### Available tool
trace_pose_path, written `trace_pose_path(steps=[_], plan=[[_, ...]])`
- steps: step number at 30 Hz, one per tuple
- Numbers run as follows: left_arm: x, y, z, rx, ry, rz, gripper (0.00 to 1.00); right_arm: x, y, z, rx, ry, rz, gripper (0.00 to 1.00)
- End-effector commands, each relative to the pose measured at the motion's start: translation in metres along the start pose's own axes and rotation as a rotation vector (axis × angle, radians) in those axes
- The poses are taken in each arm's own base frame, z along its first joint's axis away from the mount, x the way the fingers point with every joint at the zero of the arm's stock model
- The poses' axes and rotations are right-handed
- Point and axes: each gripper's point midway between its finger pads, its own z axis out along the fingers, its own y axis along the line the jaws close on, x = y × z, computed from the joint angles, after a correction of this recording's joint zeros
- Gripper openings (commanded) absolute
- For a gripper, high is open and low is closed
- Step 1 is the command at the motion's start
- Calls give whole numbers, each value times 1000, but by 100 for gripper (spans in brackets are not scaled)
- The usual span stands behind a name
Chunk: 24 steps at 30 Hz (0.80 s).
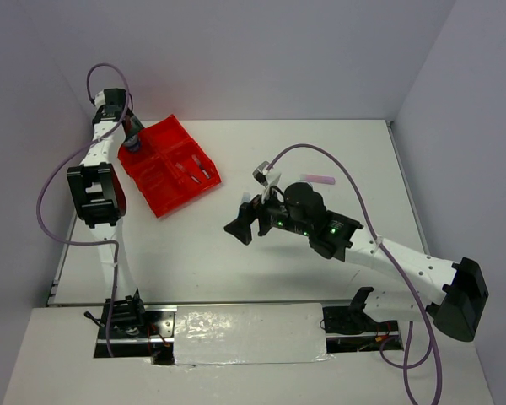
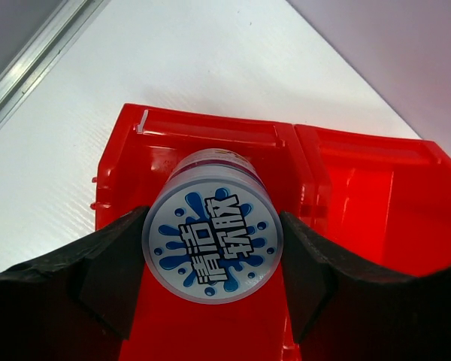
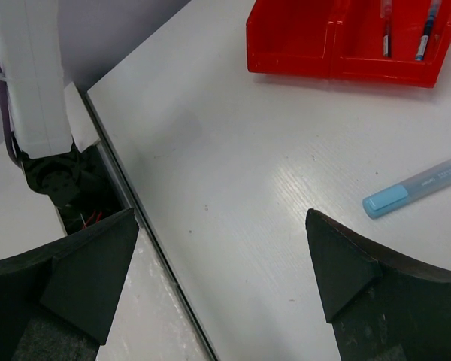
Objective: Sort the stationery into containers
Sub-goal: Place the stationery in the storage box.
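A round tub (image 2: 212,239) with a blue-and-white splash label is clamped between the pads of my left gripper (image 2: 214,226). It hangs over the far-left compartment of the red tray (image 2: 361,188). From above, that gripper (image 1: 133,140) is at the tray's (image 1: 156,181) far-left corner. A red pen (image 3: 387,30) and a blue pen (image 3: 428,28) lie in one tray compartment. My right gripper (image 3: 222,218) stands open over bare table, holding nothing, and a light-blue stick (image 3: 413,188) lies just behind it. A pink stick (image 1: 320,179) lies behind the right arm.
The table's near edge and a metal rail (image 3: 146,233) run on the near side of the right gripper (image 1: 246,221). The left arm's white link (image 3: 30,75) and its base stand at the near left. Walls close in behind and on both sides of the table.
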Motion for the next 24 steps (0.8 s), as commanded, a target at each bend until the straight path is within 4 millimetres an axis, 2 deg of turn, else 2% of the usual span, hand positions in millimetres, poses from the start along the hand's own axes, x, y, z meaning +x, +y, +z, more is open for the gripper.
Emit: trace_pose_path(steps=[1, 3, 5, 8, 9, 13, 15, 16, 18, 19, 20, 21, 22, 23, 24], plan=[[-20, -2, 6, -2, -78, -23, 58, -30, 17, -3, -46, -95, -41, 100], [-20, 0, 5, -11, -85, -31, 74, -32, 20, -5, -58, -107, -47, 100], [-22, 0, 5, -17, -92, -37, 85, -32, 23, -5, -69, -108, -55, 100], [-25, -2, 3, -12, -94, -42, 93, -31, 25, -5, -71, -106, -65, 100], [-30, -5, -1, -4, -102, -50, 99, -30, 26, -4, -72, -104, -67, 100], [-47, -13, -18, 46, -140, -62, 99, -29, 28, -3, -74, -99, -76, 100], [-56, -20, -35, 82, -139, -62, 99, -31, 27, -5, -64, -108, -81, 100], [-69, -27, -56, 115, -163, -61, 99, -32, 26, -7, -58, -115, -81, 100], [-64, -47, -81, 181, -167, -10, 99, -39, 18, -14, -2, -152, -72, 100], [-58, -66, -108, 241, -168, 20, 99, -43, 12, -19, 35, -170, -60, 100], [-53, -79, -122, 296, -166, 48, 99, -54, 8, -32, 74, -220, -47, 100], [-44, -100, -139, 397, -158, 97, 99, -61, -17, -43, 221, -264, -19, 100], [-29, -107, -157, 451, -139, 131, 99, -68, -30, -56, 310, -311, 50, 100], [2, -139, -182, 548, -118, 208, 99, -81, -43, -80, 401, -388, 108, 100], [14, -159, -201, 629, -136, 235, 99, -78, -73, -104, 591, -428, 158, 100]])
